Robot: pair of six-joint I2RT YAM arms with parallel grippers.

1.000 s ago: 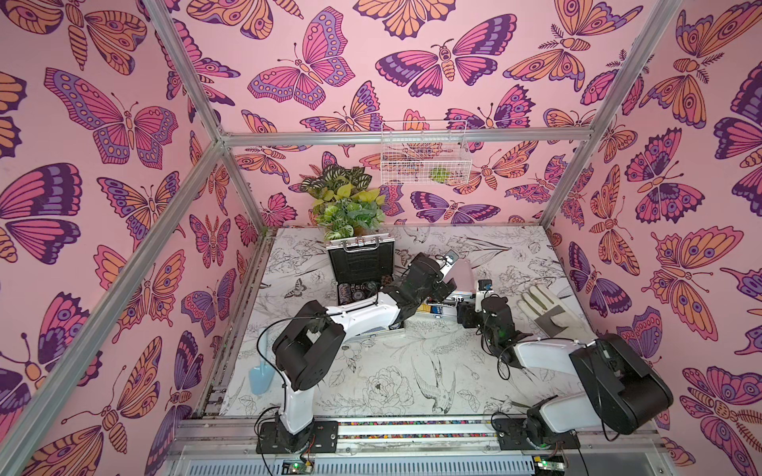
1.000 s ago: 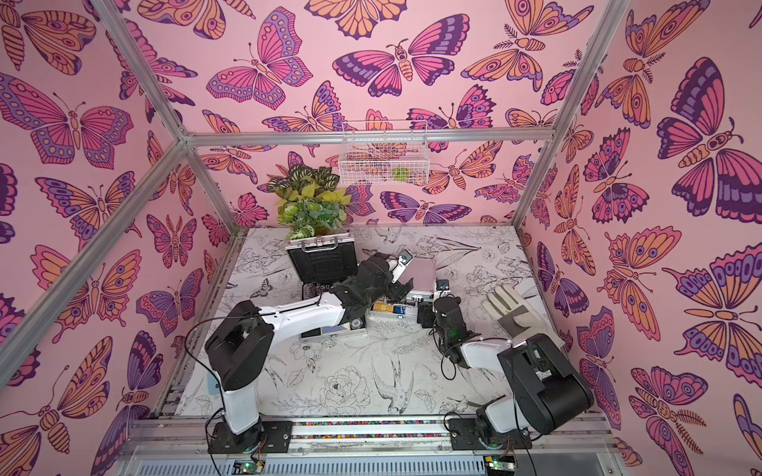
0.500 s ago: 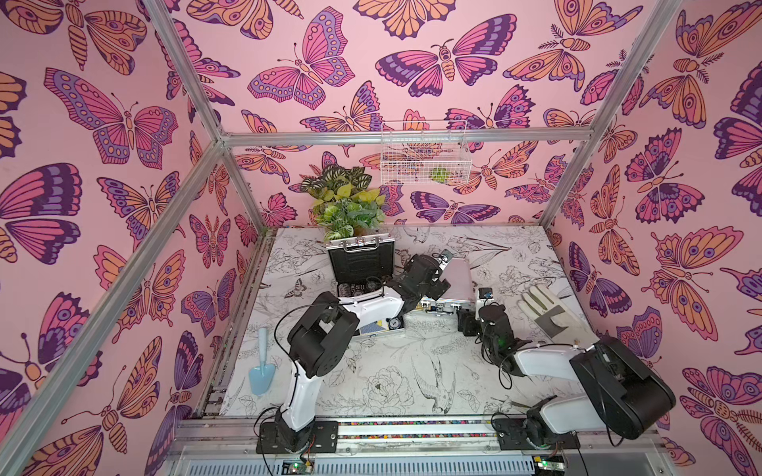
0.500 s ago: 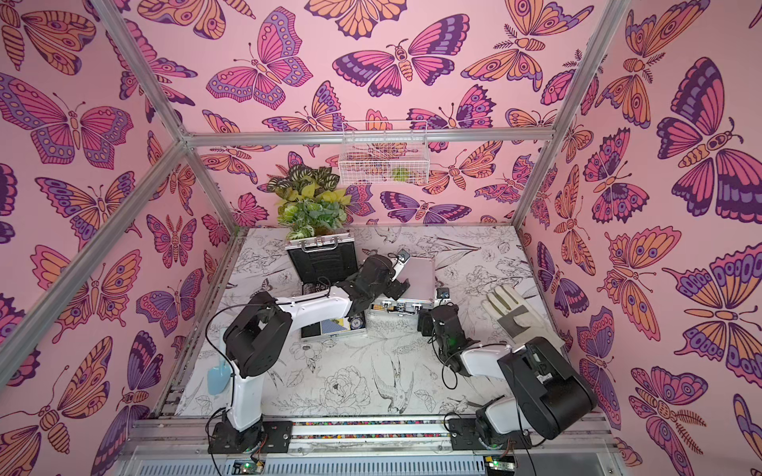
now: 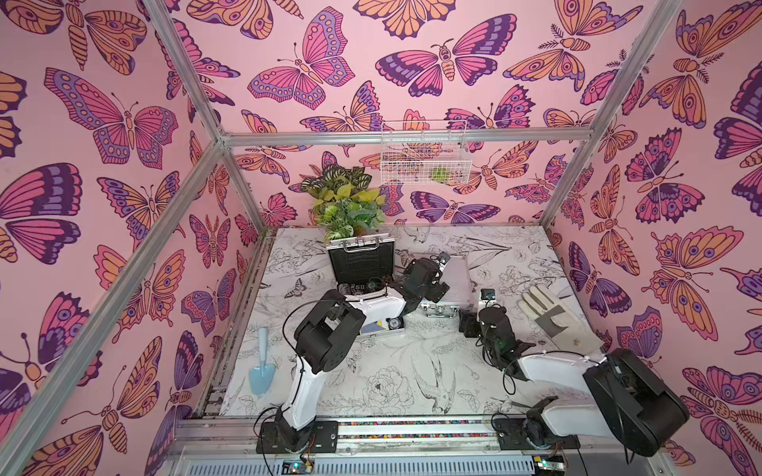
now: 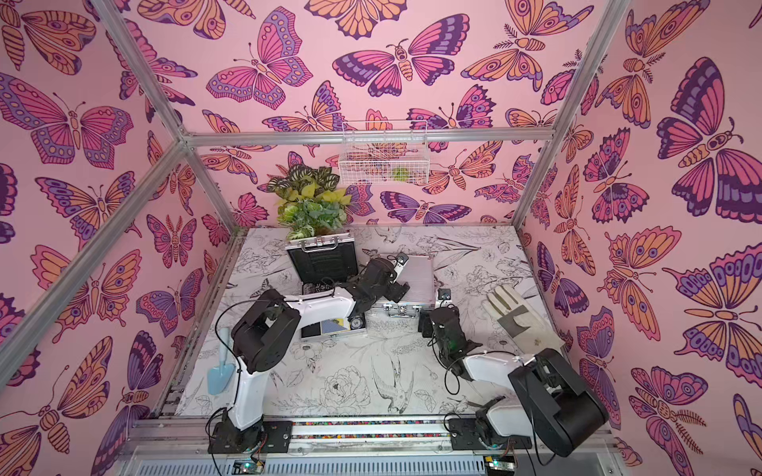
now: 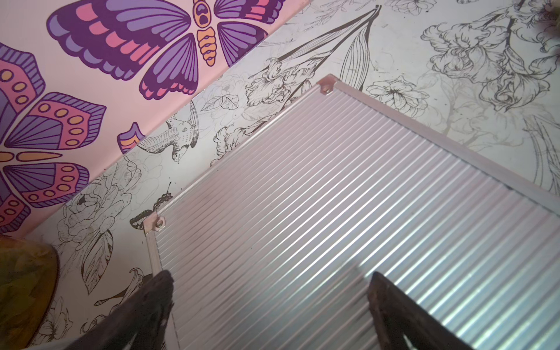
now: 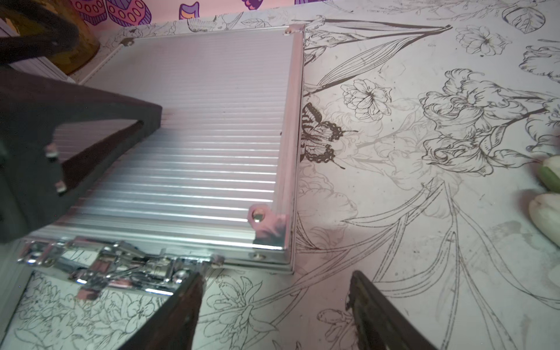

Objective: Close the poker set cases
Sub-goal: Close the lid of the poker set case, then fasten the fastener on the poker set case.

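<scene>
Two silver ribbed poker set cases show in both top views. One case [image 5: 361,261] stands open at the back left, its black-lined lid upright. Its base with chips and cards [image 5: 381,325] lies partly under my left arm. The other case [image 5: 457,280] [image 6: 420,274] lies in the middle with its lid down flat. My left gripper [image 5: 439,288] [image 7: 269,277] is open, low over that ribbed lid [image 7: 303,197], with nothing between its fingers. Open as well, my right gripper [image 5: 468,323] [image 8: 276,275] sits over bare table just in front of the case's front right corner [image 8: 272,233], beside the handle and latches [image 8: 121,266].
A potted plant [image 5: 350,206] stands behind the open case. A white wire basket [image 5: 424,152] hangs on the back wall. A pale work glove [image 5: 552,313] lies to the right, close to my right arm. A blue trowel [image 5: 262,366] lies at the front left.
The middle case's lid has gone from part-raised to flat, with my left gripper following it down and back. My right gripper has shifted only slightly.
</scene>
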